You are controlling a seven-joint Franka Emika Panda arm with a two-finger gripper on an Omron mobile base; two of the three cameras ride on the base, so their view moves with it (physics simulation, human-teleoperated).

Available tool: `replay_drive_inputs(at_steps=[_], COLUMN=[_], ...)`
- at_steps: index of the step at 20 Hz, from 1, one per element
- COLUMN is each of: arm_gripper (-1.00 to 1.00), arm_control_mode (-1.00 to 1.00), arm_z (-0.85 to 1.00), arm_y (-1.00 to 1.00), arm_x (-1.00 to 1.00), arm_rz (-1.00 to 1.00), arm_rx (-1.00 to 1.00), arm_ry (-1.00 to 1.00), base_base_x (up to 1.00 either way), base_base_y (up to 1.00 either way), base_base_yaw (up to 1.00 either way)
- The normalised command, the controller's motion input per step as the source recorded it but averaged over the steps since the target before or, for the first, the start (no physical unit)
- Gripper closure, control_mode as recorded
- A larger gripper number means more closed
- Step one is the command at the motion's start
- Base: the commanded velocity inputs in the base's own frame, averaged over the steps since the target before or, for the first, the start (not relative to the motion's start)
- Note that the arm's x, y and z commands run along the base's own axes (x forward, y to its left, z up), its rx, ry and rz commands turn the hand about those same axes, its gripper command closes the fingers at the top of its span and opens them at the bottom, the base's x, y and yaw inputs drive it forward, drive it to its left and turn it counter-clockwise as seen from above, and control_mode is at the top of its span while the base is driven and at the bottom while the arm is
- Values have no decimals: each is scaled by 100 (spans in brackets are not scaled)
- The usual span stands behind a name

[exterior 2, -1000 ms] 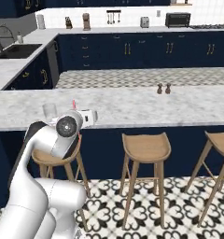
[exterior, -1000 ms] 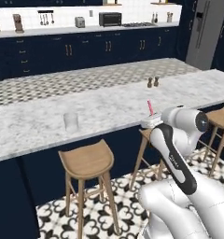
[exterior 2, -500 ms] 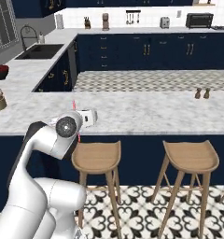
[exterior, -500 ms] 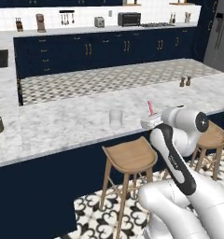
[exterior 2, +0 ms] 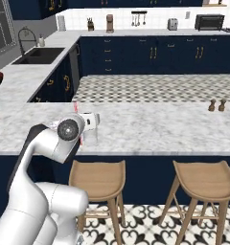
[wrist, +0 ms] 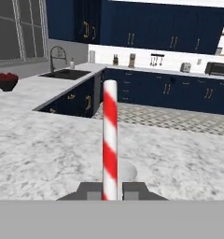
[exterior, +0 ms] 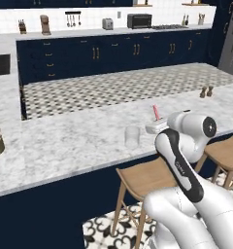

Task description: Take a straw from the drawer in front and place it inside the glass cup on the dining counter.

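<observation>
marble: white-grey top of the dining bench [exterior: 65, 146] runs across in front of me, navy base below it
straw: red and white striped in my hand view [wrist: 110, 135], pink-red in the left base view [exterior: 156, 112]; it stands upright out of my hand, over the bench top
hand: my hand [wrist: 110, 190] is pinched tight on the middle of the straw, a finger on each side; in the left base view i see it [exterior: 157, 127] above the bench edge, in the right base view [exterior 2: 90, 121] too
glass cup: clear tumbler [exterior: 132, 137] upright on the bench, just left of my hand in the left base view; in the right base view it [exterior 2: 90, 137] sits just under the hand; in the hand view i make out a pale round shape [wrist: 125, 170] behind the straw, low down, too faint to be sure of
gap: straw and cup are apart, the straw not in the cup
stools: wooden stools [exterior 2: 98, 174] tucked under the bench on my side
shakers: two small brown shakers [exterior 2: 217, 105] well off to my right on the bench
sink: basin and tap [wrist: 62, 72] on the far left worktop
</observation>
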Motion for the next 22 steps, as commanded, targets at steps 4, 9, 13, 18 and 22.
replay_drive_inputs(at_steps=[4, 9, 13, 18, 22], arm_gripper=[100, 100, 100, 100, 100], arm_control_mode=[100, -100, -100, -100, -100], arm_z=[0, 3, 4, 0, -6], arm_y=[0, -8, -18, -1, 0], arm_x=[0, 64, 72, 94, 90], arm_rz=[0, 26, 41, 44, 39], arm_rx=[0, 5, 17, 19, 15], arm_ry=[0, 0, 1, 9, 15], base_base_x=[94, 0, 0, 0, 0], base_base_y=[0, 0, 0, 0, 0], base_base_yaw=[15, 0, 0, 0, 0])
